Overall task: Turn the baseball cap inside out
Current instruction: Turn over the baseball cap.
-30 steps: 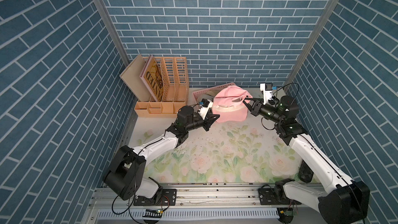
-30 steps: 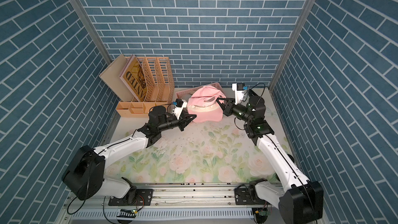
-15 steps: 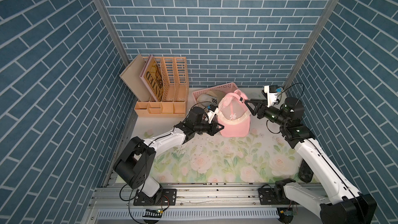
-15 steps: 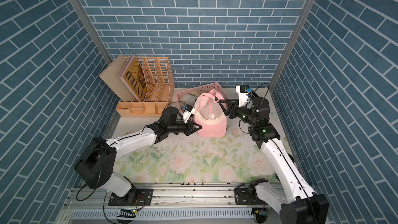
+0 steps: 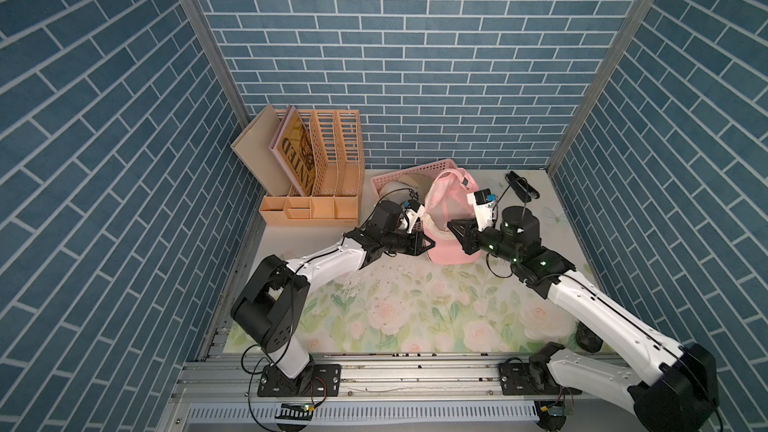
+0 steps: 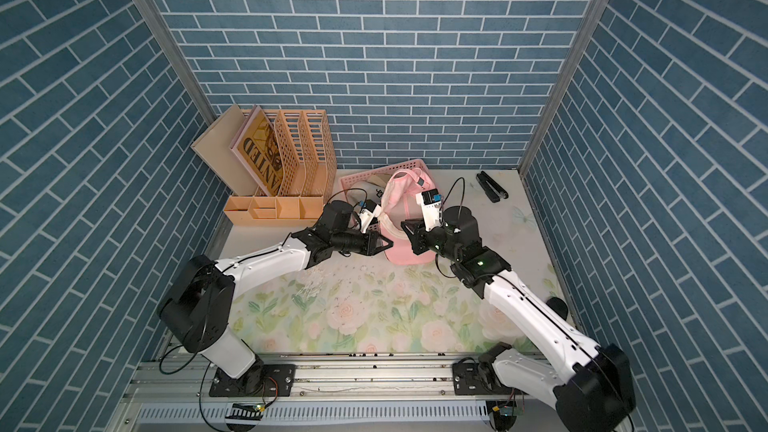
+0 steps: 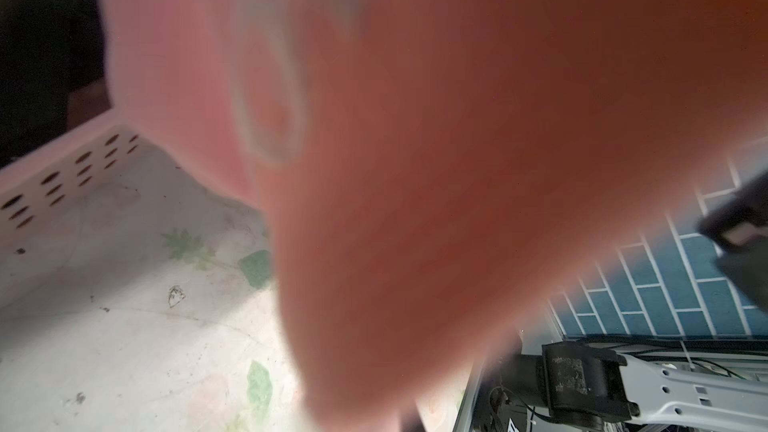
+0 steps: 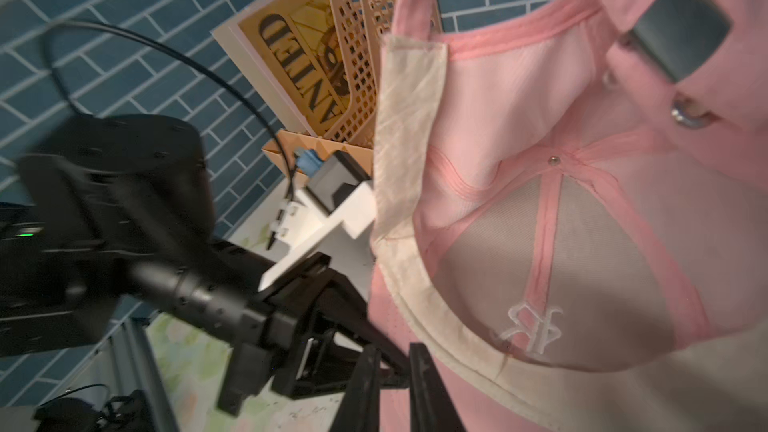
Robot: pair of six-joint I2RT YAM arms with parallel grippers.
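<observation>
pink baseball cap (image 5: 448, 201) (image 6: 400, 201) (image 8: 540, 209) is held up by left gripper over back-centre of floral mat (image 5: 415, 305), brim lowest, strap loop on top, just in front of pink basket (image 5: 400, 173). Open side shows cream sweatband (image 8: 409, 118), pink seam tape, reversed white logo stitching (image 8: 532, 326). Crown concave, not yet inverted.

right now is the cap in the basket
Out: both top views show the cap in front of the pink basket, not inside it.

Floral table mat (image 5: 415, 305), wooden file rack (image 5: 345, 151), pink basket (image 5: 405, 170), black stapler (image 5: 521, 186)
</observation>
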